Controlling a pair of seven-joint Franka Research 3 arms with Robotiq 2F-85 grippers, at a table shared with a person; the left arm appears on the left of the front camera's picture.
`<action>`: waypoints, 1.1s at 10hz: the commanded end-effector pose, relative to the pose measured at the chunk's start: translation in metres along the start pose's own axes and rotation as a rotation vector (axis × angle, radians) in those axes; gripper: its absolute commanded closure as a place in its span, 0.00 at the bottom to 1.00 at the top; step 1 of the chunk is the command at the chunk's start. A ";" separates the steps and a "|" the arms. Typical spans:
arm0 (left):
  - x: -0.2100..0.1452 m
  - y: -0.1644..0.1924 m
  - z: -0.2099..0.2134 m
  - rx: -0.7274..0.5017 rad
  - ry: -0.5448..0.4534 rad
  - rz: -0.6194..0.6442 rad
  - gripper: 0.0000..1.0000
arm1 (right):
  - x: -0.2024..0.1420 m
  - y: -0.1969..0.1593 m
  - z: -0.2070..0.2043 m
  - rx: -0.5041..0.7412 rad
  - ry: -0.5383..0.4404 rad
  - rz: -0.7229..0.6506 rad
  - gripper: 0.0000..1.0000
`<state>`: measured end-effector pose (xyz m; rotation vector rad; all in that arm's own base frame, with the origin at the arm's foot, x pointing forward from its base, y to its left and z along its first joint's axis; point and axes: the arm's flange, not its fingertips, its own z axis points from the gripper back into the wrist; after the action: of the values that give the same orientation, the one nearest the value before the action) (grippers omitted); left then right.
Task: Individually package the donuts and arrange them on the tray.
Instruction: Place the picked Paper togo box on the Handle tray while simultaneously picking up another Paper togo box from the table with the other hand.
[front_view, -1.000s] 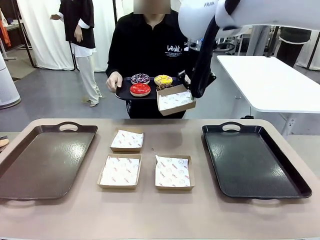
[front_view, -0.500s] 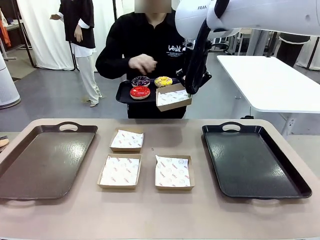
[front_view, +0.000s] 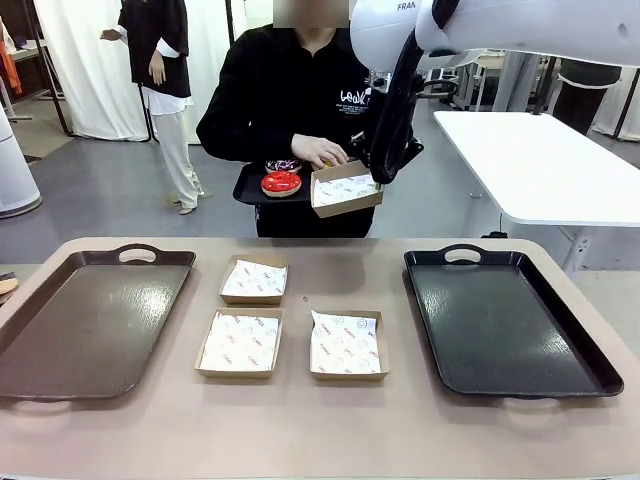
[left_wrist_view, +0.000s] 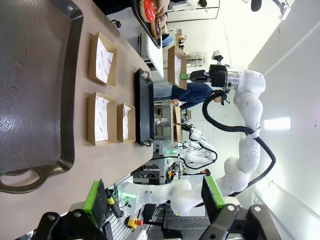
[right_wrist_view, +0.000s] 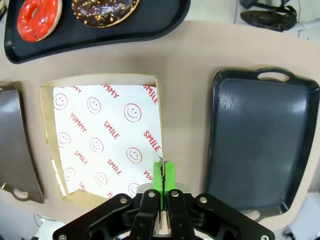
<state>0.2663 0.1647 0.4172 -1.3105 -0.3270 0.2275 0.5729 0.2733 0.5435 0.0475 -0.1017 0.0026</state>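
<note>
r arm (front_view: 520, 28) raised high, reaching fwd; r gripper (right_wrist_view: 163, 172) pointing down, pads pinched on box (right_wrist_view: 105, 145) rim. l gripper (left_wrist_view: 154, 197) wide open, wrist rolled sideways.

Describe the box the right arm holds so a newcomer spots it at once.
Look past the beige table to the person's small black tray. Beside it, in mid-air, the right tool pinches a paper-lined cardboard box by its edge. The other three boxes lie on the table.

Robotics lab: white curtain partitions (front_view: 85, 70), bare grey floor (front_view: 100, 200), white worktable (front_view: 540, 160), robot arm (front_view: 520, 30) over tan table (front_view: 300, 420).
</note>
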 end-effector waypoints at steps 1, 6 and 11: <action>0.000 -0.002 0.001 -0.014 -0.009 0.001 0.00 | -0.004 -0.002 -0.002 -0.002 0.007 -0.005 1.00; 0.000 -0.002 0.001 -0.014 -0.009 0.001 0.00 | -0.004 -0.002 -0.002 -0.002 0.007 -0.005 1.00; 0.000 -0.002 0.001 -0.014 -0.009 0.001 0.00 | -0.004 -0.002 -0.002 -0.002 0.007 -0.005 1.00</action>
<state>0.2663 0.1647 0.4172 -1.3105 -0.3270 0.2275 0.5727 0.2732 0.5432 0.0465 -0.0998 0.0025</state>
